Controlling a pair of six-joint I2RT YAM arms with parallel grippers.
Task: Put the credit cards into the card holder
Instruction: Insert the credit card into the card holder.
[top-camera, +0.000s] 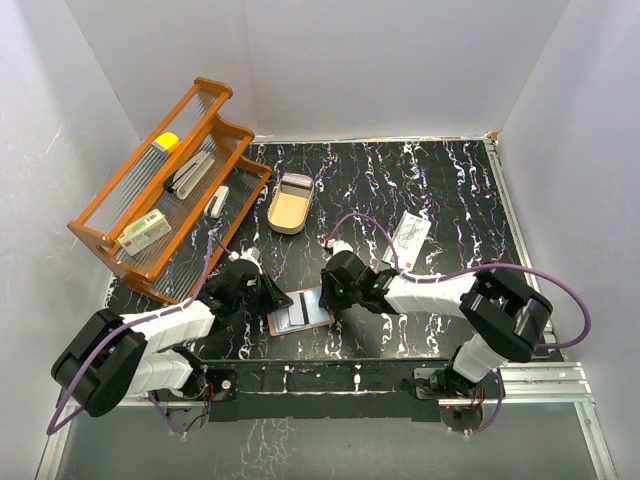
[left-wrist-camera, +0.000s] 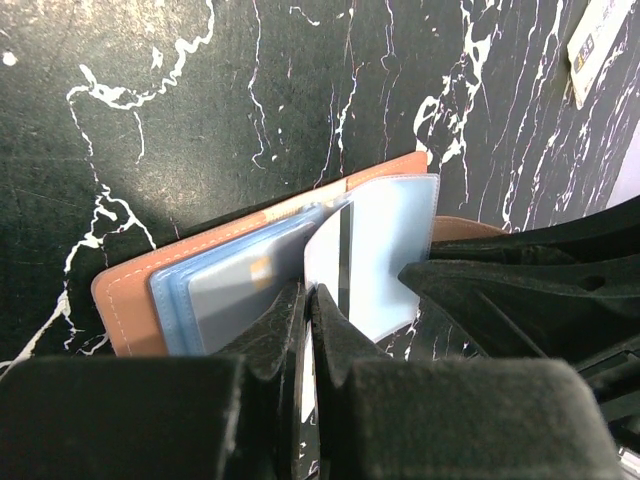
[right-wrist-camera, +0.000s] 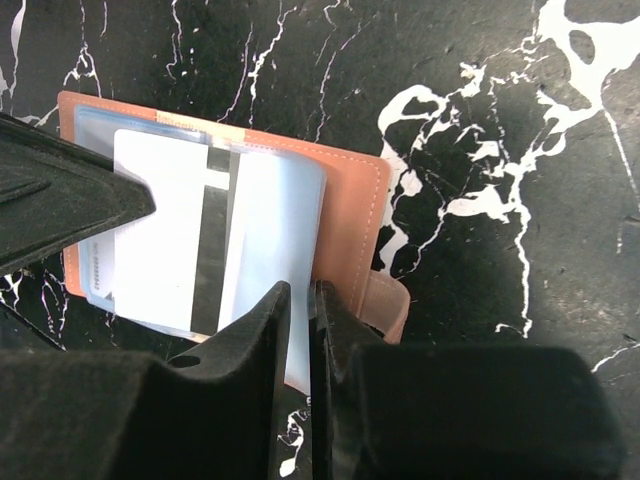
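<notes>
One reddish-brown leather card holder (right-wrist-camera: 350, 200), open, near-centre on black marble tabletop (top-camera: 450, 180). Right end effector closed on its clear pocket edge; left end effector pinching pale, dark-striped plastic credit card (right-wrist-camera: 270, 230) over it. Second white card (top-camera: 411, 238): far right.

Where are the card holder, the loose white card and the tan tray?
card holder (right-wrist-camera: 352, 205): right wrist view, bare leather cover beside the pockets.
white card (top-camera: 411, 237): top view, its middle.
tray (top-camera: 287, 212): top view, its bare floor.

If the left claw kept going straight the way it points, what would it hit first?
Probably the card holder: the left gripper, pinching a credit card, points at its clear pocket. The right gripper lies just beyond.
</notes>
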